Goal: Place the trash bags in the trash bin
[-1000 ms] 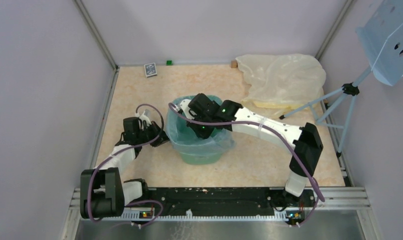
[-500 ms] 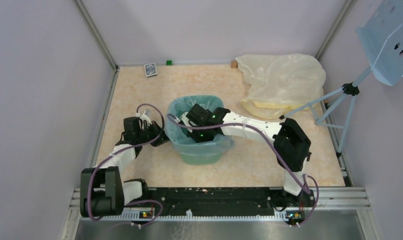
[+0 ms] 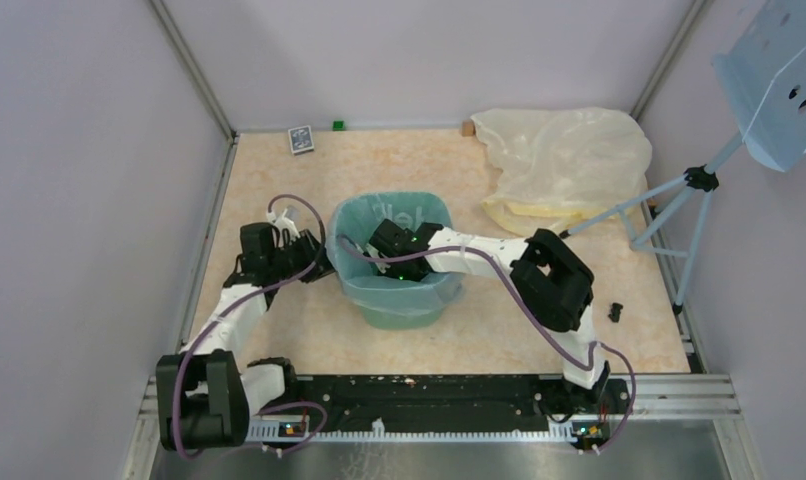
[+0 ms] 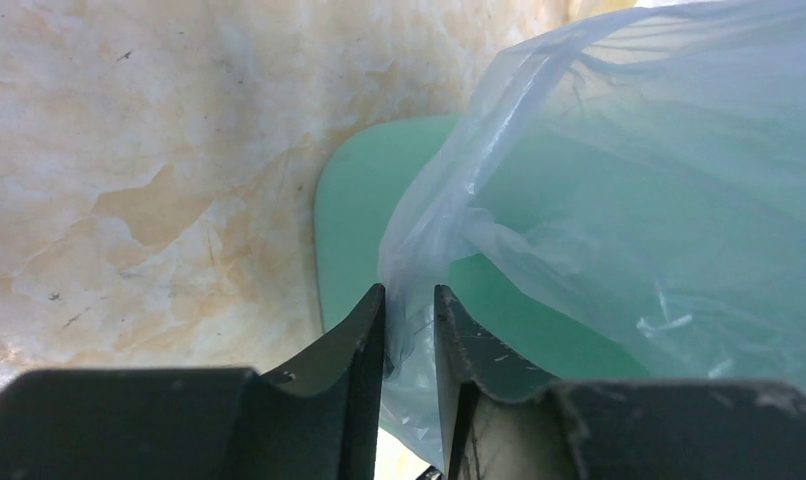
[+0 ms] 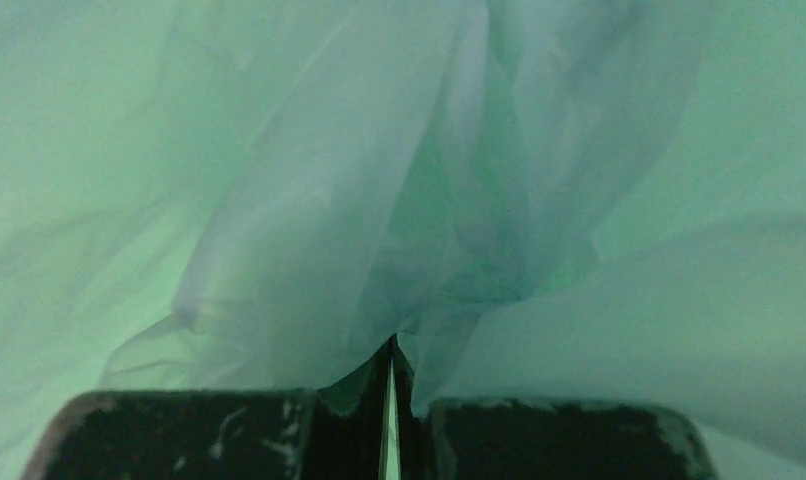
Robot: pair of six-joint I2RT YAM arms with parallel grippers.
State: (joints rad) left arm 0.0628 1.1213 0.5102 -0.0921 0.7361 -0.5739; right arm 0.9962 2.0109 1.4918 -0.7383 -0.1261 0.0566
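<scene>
Left arm [image 3: 229,315] stretched forward low, elbow bent; my left gripper [image 4: 409,300] sat with jaws a narrow slit apart. Right arm [image 3: 479,255] folded sharply, wrist pitched downward; my right gripper [image 5: 392,350] pressed closed, seemingly fully.

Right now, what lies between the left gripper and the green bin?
A fold of the pale blue trash bag hangs down the trash bin and into the left gripper; the left wrist view shows it.
</scene>
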